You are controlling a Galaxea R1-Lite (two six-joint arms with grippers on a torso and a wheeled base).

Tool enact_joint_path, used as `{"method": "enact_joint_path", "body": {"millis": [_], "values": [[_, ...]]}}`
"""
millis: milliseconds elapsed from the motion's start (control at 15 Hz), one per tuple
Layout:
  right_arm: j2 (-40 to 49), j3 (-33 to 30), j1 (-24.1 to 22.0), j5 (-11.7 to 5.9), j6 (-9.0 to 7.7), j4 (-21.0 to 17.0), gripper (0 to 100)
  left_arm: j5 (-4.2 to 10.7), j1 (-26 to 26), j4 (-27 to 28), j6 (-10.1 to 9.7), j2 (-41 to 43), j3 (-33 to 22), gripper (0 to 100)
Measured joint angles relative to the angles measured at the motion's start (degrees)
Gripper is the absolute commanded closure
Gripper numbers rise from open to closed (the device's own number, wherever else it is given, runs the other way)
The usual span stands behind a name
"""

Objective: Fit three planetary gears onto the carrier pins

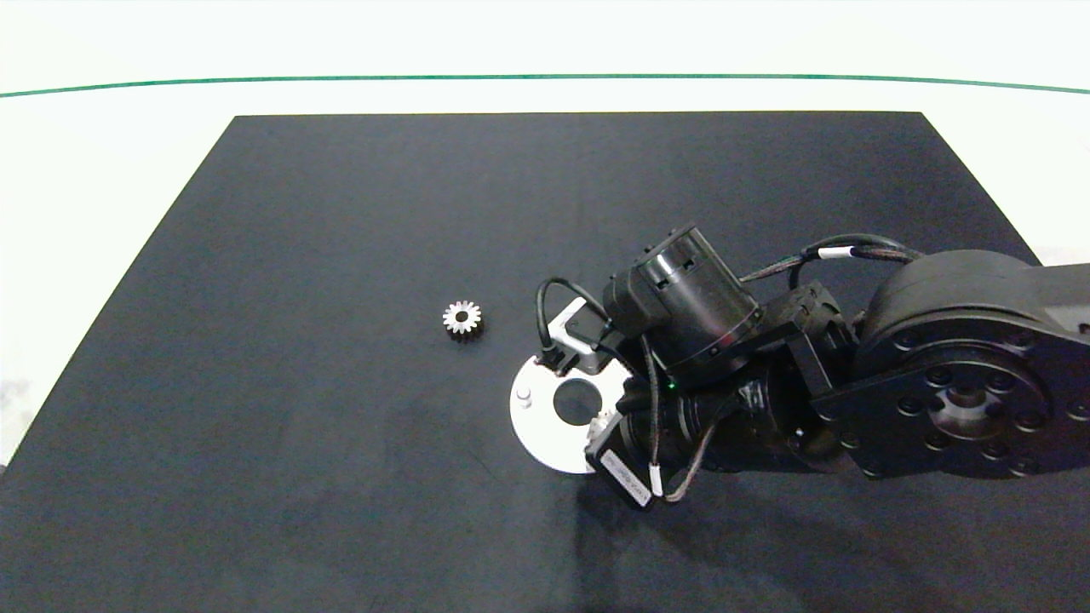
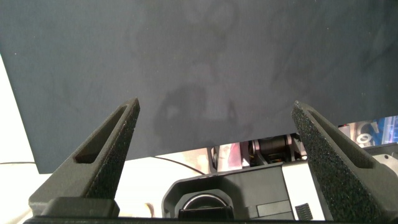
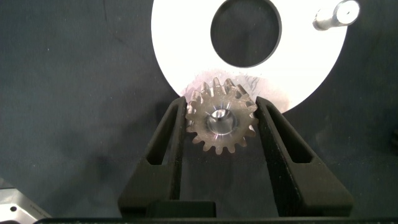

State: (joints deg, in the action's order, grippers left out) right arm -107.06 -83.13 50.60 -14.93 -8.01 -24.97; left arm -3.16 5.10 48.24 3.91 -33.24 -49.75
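— What do we have in the right gripper [image 3: 222,124]?
— We see its fingers clamped on one planetary gear [image 3: 222,120] at the near rim of the white disc [image 3: 186,56], a pin seemingly in its bore.
— And beyond it?
— We see a bare carrier pin [image 3: 336,15] upright; a second gear [image 1: 462,320] lies apart on the black mat [image 1: 341,213].
— The left gripper [image 2: 214,134]?
— It hangs spread wide, holding nothing.
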Motion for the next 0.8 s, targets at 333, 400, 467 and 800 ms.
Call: {"method": "enact_joint_path", "body": {"millis": [333, 400, 467, 800], "values": [[-0.3, 0.1, 0.0, -0.17, -0.01, 0.0, 84, 0.00, 0.0, 0.0, 0.11, 0.0, -0.3, 0], [-0.4, 0.2, 0.0, -0.17, -0.01, 0.0, 84, 0.00, 0.0, 0.0, 0.29, -0.1, -0.4, 0], [-0.4, 0.2, 0.0, -0.17, -0.01, 0.0, 84, 0.00, 0.0, 0.0, 0.30, -0.1, -0.5, 0], [-0.4, 0.6, 0.0, -0.22, 0.07, -0.1, 84, 0.00, 0.0, 0.0, 0.30, -0.1, -0.8, 0]]}}
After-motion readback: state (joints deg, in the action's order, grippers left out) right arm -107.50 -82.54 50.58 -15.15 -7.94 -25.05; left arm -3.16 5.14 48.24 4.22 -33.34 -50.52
